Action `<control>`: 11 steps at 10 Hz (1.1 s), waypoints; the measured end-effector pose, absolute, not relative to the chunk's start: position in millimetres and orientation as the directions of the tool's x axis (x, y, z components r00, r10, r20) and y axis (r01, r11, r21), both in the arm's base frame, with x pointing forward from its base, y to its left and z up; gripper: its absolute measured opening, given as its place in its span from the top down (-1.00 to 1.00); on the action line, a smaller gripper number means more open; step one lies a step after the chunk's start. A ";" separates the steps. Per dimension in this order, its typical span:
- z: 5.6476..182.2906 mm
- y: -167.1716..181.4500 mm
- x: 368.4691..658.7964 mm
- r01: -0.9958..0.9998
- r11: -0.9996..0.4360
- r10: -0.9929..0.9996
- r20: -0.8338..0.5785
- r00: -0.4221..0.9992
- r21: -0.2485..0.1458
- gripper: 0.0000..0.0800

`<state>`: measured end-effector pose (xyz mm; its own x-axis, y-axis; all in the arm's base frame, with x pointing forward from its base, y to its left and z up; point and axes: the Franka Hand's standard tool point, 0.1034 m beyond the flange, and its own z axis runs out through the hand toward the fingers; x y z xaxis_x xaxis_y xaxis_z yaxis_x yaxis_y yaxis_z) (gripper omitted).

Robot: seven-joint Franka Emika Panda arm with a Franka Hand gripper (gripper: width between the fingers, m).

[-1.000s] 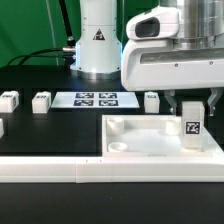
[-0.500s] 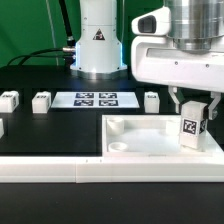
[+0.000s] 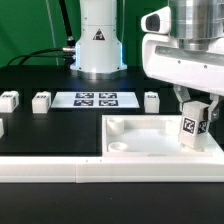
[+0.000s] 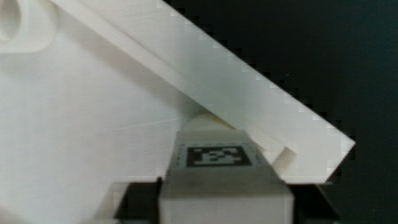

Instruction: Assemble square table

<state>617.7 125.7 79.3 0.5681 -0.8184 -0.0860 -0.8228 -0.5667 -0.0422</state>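
Note:
The square table's white slab (image 3: 145, 142) lies rim up at the exterior view's right. Its raised rim (image 4: 231, 80) runs slantwise through the wrist view. My gripper (image 3: 197, 112) hangs over the slab's right corner pocket, shut on a white tagged leg block (image 3: 194, 127). The block tilts slightly, its lower end down in the corner. In the wrist view the leg block (image 4: 219, 165) sits between my two black fingers (image 4: 146, 196), which press its sides. Three loose leg blocks (image 3: 41, 100) stand in a row on the black mat behind; a further one (image 3: 1, 127) shows at the left edge.
The marker board (image 3: 96, 99) lies flat behind the slab, before the arm's white base (image 3: 97, 45). A long white rail (image 3: 90, 172) runs along the front edge and meets the slab's near side.
My gripper has turned in place with the leg block, which now tilts a little more over the corner pocket.

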 end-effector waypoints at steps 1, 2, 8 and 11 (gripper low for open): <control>79.3 125.7 617.7 -0.817 -0.576 -0.812 -0.086 0.577 -0.043 -0.20; 78.9 126.1 616.6 -0.803 -0.595 -0.799 -0.086 0.596 -0.039 -0.20; 76.9 131.6 612.2 -0.539 -0.840 -0.535 -0.072 0.842 -0.060 -0.62; 76.9 133.9 611.8 -0.213 -0.975 -0.211 -0.038 0.977 -0.056 -0.62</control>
